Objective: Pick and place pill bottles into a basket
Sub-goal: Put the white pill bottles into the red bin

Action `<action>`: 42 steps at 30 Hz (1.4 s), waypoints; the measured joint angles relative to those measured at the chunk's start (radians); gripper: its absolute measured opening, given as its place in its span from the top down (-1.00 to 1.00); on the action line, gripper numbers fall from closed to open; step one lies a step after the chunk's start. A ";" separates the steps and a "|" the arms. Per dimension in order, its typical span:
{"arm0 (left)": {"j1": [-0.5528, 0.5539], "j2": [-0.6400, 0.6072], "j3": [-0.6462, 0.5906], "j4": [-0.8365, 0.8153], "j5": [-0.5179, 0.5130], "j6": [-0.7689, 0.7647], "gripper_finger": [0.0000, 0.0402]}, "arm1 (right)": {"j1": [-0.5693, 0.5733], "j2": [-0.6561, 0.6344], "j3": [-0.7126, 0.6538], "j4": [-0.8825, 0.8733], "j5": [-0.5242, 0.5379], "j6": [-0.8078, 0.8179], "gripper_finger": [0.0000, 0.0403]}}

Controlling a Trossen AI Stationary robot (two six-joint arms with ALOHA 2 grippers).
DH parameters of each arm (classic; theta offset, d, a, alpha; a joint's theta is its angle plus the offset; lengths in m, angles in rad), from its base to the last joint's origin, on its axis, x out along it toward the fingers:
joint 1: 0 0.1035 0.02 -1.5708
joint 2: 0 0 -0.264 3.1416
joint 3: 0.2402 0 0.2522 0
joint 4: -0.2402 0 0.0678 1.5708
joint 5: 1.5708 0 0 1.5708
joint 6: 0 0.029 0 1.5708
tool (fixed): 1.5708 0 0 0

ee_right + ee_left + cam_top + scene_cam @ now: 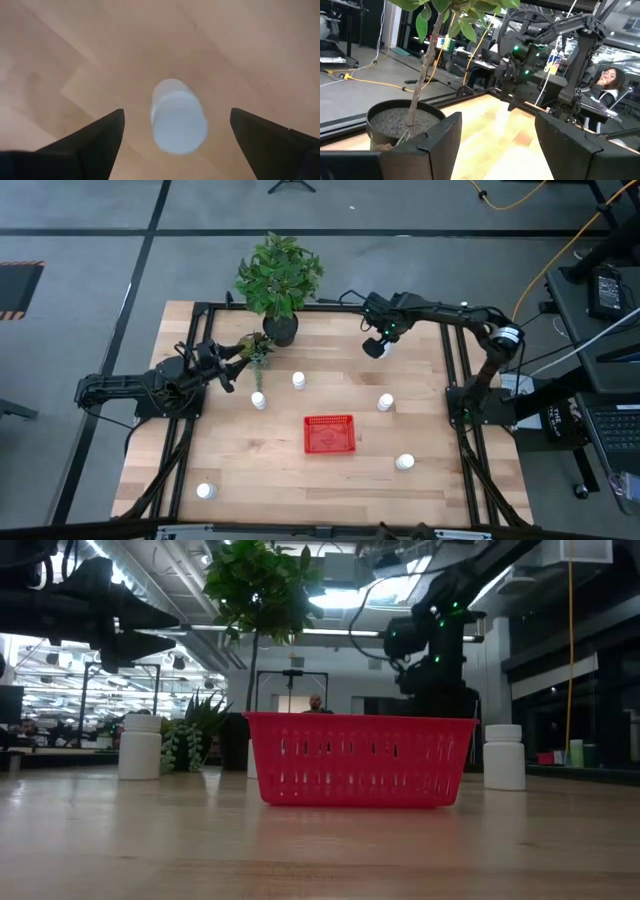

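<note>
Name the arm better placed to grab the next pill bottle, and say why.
Right. Its claw hangs open directly above a pill bottle at the table's far side, fingers either side of it. The left claw sits open by the plant pot, with no bottle between its fingers.

A pale wooden table with a black metal frame carried everything. A small red rectangular mesh basket sat just below its centre. Around it stood small white capped pill bottles: one at 11 o'clock, one at 10 o'clock, one at 1 o'clock, one at 4 o'clock, one at 8 o'clock by the corner. A black pot holding a green leafy plant stood at 11 o'clock on the far edge
</note>
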State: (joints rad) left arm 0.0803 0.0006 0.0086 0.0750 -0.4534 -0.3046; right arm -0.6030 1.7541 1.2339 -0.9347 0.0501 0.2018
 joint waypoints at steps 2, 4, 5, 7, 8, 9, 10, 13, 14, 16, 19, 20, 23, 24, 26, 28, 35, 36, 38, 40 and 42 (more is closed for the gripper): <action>0.000 0.000 0.000 0.000 0.000 -0.001 -0.23 | -0.010 0.028 0.000 0.011 0.000 -0.011 -0.80; 0.000 0.000 0.000 0.000 0.000 -0.007 -0.23 | -0.019 0.050 0.000 0.014 0.000 -0.025 -0.80; 0.000 0.000 0.000 0.000 0.000 -0.011 -0.23 | -0.022 0.057 0.000 0.014 0.000 -0.024 -0.80; 0.000 0.000 0.000 0.000 0.000 -0.015 -0.23 | -0.026 0.069 0.000 0.009 0.000 -0.024 -0.80; 0.000 0.000 0.000 0.000 -0.001 -0.015 -0.23 | -0.026 0.072 0.000 0.003 0.000 -0.024 -0.79; 0.000 0.000 0.000 -0.001 -0.001 -0.015 -0.23 | -0.026 0.073 0.000 -0.001 0.000 -0.024 -0.78; 0.000 0.000 0.000 -0.001 0.000 -0.015 -0.23 | -0.025 0.072 0.000 -0.002 0.000 -0.023 -0.75; 0.000 0.000 0.000 -0.001 -0.001 -0.015 -0.23 | -0.025 0.071 0.000 -0.014 0.000 -0.020 -0.64; 0.000 0.000 0.000 -0.001 -0.001 -0.015 -0.23 | -0.025 0.071 0.000 -0.023 -0.001 -0.019 -0.58; 0.000 0.000 0.000 -0.001 -0.001 -0.015 -0.23 | -0.025 0.071 0.000 -0.031 0.000 -0.017 -0.44; 0.000 0.000 0.000 -0.005 -0.001 -0.015 -0.23 | -0.025 0.071 0.000 -0.046 -0.002 -0.003 -0.14; 0.000 0.000 0.000 -0.005 -0.001 -0.015 -0.23 | -0.023 0.071 0.000 -0.045 -0.007 -0.003 -0.02; 0.000 0.000 0.000 -0.005 -0.001 -0.015 -0.23 | -0.014 0.068 0.000 -0.041 -0.022 -0.022 0.21; 0.000 0.000 0.000 -0.005 -0.001 -0.015 -0.23 | -0.008 0.068 0.000 -0.040 -0.026 -0.027 0.21; 0.000 0.000 0.000 -0.005 -0.001 -0.015 -0.23 | 0.003 0.068 0.001 -0.038 -0.051 -0.028 0.21; 0.000 0.000 0.000 -0.005 -0.001 -0.015 -0.23 | 0.019 0.064 0.001 -0.036 -0.090 -0.033 0.21; 0.000 0.000 0.000 -0.005 -0.001 -0.015 -0.23 | 0.130 0.016 0.080 -0.057 -0.222 -0.074 0.21; 0.000 0.000 0.000 -0.005 -0.001 -0.015 -0.23 | 0.154 0.002 0.101 -0.069 -0.227 -0.076 0.21; 0.000 0.001 0.000 -0.005 0.000 -0.015 -0.23 | 0.211 -0.027 0.155 -0.100 -0.235 -0.076 0.21; 0.000 0.002 0.000 -0.005 0.000 -0.015 -0.23 | 0.278 -0.060 0.220 -0.151 -0.237 -0.074 0.21; 0.000 0.002 0.000 -0.005 0.000 -0.015 -0.23 | 0.355 -0.086 0.293 -0.205 -0.230 -0.061 0.21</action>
State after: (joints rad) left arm 0.0803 0.0021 0.0086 0.0696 -0.4530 -0.3199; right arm -0.2485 1.6682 1.5273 -1.1395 -0.1801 0.1403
